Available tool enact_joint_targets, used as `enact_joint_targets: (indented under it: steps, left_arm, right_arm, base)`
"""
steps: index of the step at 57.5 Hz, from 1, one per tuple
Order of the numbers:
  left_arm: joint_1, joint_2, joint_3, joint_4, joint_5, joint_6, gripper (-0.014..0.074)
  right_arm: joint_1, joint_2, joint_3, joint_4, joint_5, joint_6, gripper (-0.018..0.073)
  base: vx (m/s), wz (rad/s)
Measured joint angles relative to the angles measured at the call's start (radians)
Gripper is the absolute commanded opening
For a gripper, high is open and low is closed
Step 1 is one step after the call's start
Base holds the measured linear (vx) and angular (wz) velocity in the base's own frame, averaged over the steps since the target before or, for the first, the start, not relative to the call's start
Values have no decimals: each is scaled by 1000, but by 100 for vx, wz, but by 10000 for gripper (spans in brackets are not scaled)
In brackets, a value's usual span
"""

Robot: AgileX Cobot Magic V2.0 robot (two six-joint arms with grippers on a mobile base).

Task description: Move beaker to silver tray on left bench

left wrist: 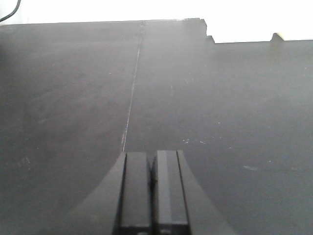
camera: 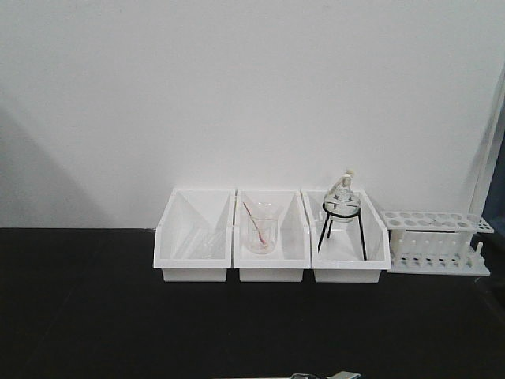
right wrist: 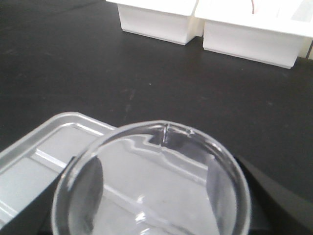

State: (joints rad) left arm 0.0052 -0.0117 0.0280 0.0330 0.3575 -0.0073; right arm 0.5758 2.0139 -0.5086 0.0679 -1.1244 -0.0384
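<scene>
Right gripper (right wrist: 151, 215): black fingers on either side of the beaker (right wrist: 151, 181), pinching it; its rim fills the wrist view, above the tray (right wrist: 54, 142) on the black bench (right wrist: 122, 73). Left gripper (left wrist: 152, 196): jaws pressed together, holding nothing, over bare benchtop. White bins (camera: 272, 235) stand along the wall.

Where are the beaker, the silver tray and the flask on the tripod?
the beaker (right wrist: 151, 128), right wrist view, on its clear rounded rim.
the silver tray (right wrist: 58, 142), right wrist view, on its bare pale floor.
the round flask (camera: 342, 207), front view, on its glass bulb above the black tripod.
</scene>
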Motion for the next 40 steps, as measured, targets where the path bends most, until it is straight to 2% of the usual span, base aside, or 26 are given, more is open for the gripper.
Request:
enact_joint_targets:
  steps: [12,28,34,40]
  left_arm:
    - [0,0,0,0,0,0,1]
    - [0,0,0,0,0,0,1]
    - [0,0,0,0,0,0,1]
    - [0,0,0,0,0,0,1]
  right_arm:
    - [0,24,-1,-3,-13,19,221]
    - [0,29,-1,-3,-20,54,548]
    - [0,29,-1,-3,-18,55,617]
    - [0,31,-1,-3,-16,55,642]
  base:
    - [0,0]
    - [0,0]
    - [0,0]
    - [0,0]
